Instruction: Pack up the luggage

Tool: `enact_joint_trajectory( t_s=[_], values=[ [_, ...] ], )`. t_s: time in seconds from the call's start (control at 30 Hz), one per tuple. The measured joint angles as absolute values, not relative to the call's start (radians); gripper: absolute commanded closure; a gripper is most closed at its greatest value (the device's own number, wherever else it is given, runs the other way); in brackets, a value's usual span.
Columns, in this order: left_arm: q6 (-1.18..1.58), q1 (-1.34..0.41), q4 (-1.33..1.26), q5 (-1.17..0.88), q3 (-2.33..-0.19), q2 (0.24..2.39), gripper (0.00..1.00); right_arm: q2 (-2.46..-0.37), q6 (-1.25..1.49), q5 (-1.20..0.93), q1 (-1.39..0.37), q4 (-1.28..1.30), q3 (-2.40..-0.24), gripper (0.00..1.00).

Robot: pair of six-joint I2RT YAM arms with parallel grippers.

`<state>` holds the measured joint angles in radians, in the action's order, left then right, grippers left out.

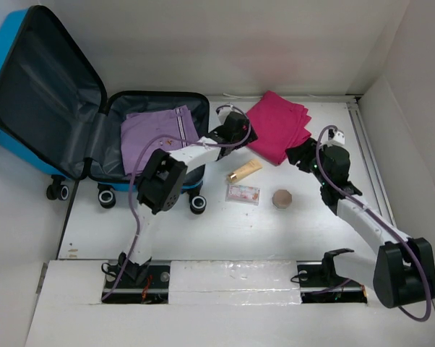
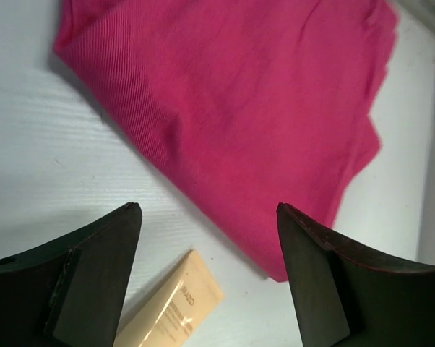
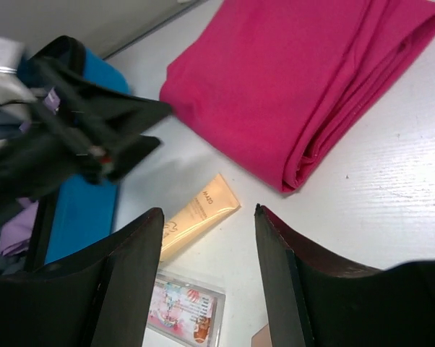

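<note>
The luggage [image 1: 51, 101] lies open at the far left of the table [image 1: 311, 231]. Its lid is tipped back to the left and its grey-lined base lies flat, with the wheels toward the near edge. A folded lilac garment [image 1: 156, 134] lies in the base. Just right of the base, the left pincer [image 1: 239, 127] hangs with jaws wide and nothing between them, above the near-left edge of a folded pink cloth [image 1: 279, 126]. A beige tube [image 1: 245, 170] lies just nearer than that edge, with a clear printed packet [image 1: 243, 193] and a small brown round object [image 1: 283, 198] nearer still. The right pincer [image 1: 298, 154] stands at the cloth's near-right edge, jaws apart and empty.
</note>
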<state>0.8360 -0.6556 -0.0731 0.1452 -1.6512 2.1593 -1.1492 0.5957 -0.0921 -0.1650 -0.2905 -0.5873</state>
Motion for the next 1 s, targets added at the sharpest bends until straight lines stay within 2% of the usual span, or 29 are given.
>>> enact_joint_trajectory(
  t_s=[0.17,0.57,0.63,0.67,0.77,0.8,0.9,1.0],
  values=[
    [0.899,-0.681,-0.019,0.151,-1.735,2.305,0.33,-1.081,0.568,-0.089,-0.173,-0.265,-0.587,0.41],
    [1.051,-0.696,-0.018,0.159,-1.864,2.394,0.38,-0.999,0.552,-0.051,-0.243,-0.215,-0.577,0.41],
    [1.074,-0.694,-0.019,0.160,-1.875,2.403,0.46,-0.970,0.550,-0.044,-0.257,-0.207,-0.577,0.42],
    [1.083,-0.693,-0.018,0.161,-1.878,2.407,0.55,-0.955,0.548,-0.040,-0.265,-0.207,-0.577,0.42],
    [1.098,-0.689,-0.017,0.166,-1.894,2.428,0.64,-0.913,0.545,-0.036,-0.290,-0.192,-0.577,0.42],
    [1.100,-0.685,-0.019,0.167,-1.901,2.434,0.81,-0.899,0.542,-0.033,-0.298,-0.182,-0.577,0.42],
    [1.095,-0.677,-0.031,0.176,-1.906,2.452,1.00,-0.850,0.536,-0.030,-0.313,-0.143,-0.582,0.42],
    [1.074,-0.672,-0.038,0.174,-1.919,2.458,1.00,-0.790,0.526,-0.024,-0.323,-0.094,-0.599,0.42]
  ],
)
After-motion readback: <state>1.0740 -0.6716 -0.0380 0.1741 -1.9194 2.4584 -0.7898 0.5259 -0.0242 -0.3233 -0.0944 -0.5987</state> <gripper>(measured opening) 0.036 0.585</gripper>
